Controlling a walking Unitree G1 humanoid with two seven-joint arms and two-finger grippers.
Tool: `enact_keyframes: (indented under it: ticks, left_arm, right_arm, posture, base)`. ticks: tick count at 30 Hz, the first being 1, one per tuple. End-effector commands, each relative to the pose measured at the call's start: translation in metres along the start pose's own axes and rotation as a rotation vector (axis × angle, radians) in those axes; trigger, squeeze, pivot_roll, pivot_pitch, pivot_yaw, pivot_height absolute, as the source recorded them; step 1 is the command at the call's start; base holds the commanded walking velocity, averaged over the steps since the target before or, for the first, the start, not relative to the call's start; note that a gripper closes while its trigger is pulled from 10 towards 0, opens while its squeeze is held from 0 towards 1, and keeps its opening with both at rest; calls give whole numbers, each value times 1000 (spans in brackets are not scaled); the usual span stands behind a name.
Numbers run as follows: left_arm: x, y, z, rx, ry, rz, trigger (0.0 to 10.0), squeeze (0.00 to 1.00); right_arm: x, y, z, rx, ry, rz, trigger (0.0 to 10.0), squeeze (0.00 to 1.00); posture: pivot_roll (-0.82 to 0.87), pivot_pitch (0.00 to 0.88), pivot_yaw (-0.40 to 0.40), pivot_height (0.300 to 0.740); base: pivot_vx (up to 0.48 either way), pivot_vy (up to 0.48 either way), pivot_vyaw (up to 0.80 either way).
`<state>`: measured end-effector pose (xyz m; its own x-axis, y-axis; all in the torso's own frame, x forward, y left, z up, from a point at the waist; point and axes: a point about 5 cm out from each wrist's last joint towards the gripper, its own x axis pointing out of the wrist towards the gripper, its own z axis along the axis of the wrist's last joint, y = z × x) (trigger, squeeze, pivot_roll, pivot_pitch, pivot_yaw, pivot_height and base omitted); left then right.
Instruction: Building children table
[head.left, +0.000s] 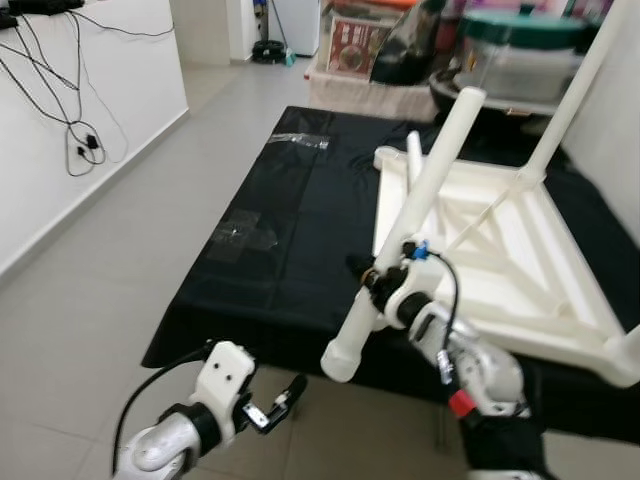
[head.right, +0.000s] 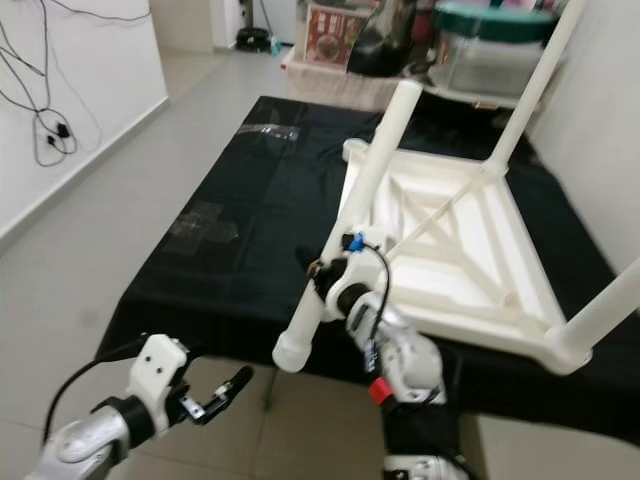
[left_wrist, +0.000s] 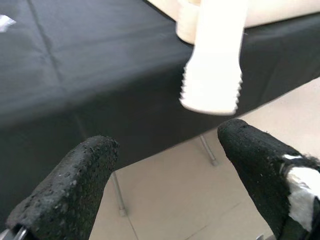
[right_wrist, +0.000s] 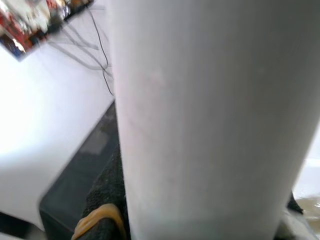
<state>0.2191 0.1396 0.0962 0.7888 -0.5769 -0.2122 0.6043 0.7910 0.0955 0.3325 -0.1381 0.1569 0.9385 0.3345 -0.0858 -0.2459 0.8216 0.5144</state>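
A white plastic children's table lies upside down on a black-covered platform, with two legs standing up, at its far right and near right corners. My right gripper is shut on a loose white table leg, held slanted above the platform's front edge, threaded end lowest. That leg runs close across the right wrist view. My left gripper hangs open low in front of the platform, below and left of the threaded end, with nothing between its fingers.
A white wall with dangling black cables runs along the left. Boxes, a dark bag and a lidded clear bin crowd the space behind the platform. Grey tiled floor lies to the left and in front.
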Motion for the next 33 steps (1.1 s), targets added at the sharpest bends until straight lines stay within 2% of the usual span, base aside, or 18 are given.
enact_keyframes:
  ticks: [1,2,7,9,11,12,16,19,21,22,24,25,26,28,33]
  left_arm:
    - [-1,-1,-4,1,20,-5,10000,0]
    - [0,-1,-4,2,20,-8,10000,0]
    - [1,-1,-4,4,20,-10,10000,0]
    - [1,-1,-5,6,23,-12,10000,0]
    - [1,-1,-5,6,23,-12,10000,0]
    - [0,0,-5,7,27,-11,10000,0]
    - [0,0,-6,9,31,-9,10000,0]
    - [0,0,-6,11,31,-8,10000,0]
    - [0,0,-6,11,29,-7,10000,0]
    - [0,0,-6,11,29,-7,10000,0]
    - [0,0,-6,11,29,-6,10000,0]
    - [0,0,-6,11,29,-6,10000,0]
    - [0,0,-6,11,29,-7,10000,0]
    - [0,1,-6,13,30,-7,10000,0]
    - [0,2,-6,15,32,-6,10000,0]
  right_arm:
    - [-7,-2,58,-36,-261,-39,0,0]
    - [-6,5,69,19,-284,-3,0,0]
    - [-6,16,78,79,-296,57,0,0]
    - [-5,27,84,160,-283,129,0,0]
    - [-5,27,84,160,-283,129,0,0]
    - [-4,30,87,215,-248,162,0,0]
    - [-3,29,91,202,-240,173,0,0]
    - [-2,24,93,146,-256,143,0,0]
    - [-3,18,99,-23,-334,40,0,0]
    - [-3,18,99,-23,-334,40,0,0]
    - [-6,13,104,-190,-417,-58,0,0]
    - [-6,13,104,-190,-417,-58,0,0]
    - [-8,12,104,-256,-444,-78,0,0]
    - [-8,14,98,-287,-431,-68,0,0]
    - [-7,19,87,-277,-370,-15,0,0]
  posture:
    - [53,0,-108,740]
    - [51,0,-106,740]
    - [52,0,-104,740]
    - [57,0,-106,740]
    - [57,0,-106,740]
    - [57,0,-105,740]
    - [56,0,-106,740]
    - [56,0,-106,740]
    - [57,0,-106,740]
    - [57,0,-106,740]
    - [58,0,-105,740]
    - [58,0,-105,740]
    - [58,0,-104,740]
    - [59,0,-103,740]
    - [58,0,-102,740]
  base:
    - [0,0,0]
    - [0,0,0]
    - [0,0,0]
    - [0,0,0]
    - [0,0,0]
    - [0,0,0]
    - [0,0,0]
    - [0,0,0]
    - [0,0,0]
    - [0,0,0]
    - [0,0,0]
    - [0,0,0]
    - [0,0,0]
    - [0,0,0]
    - [0,0,0]
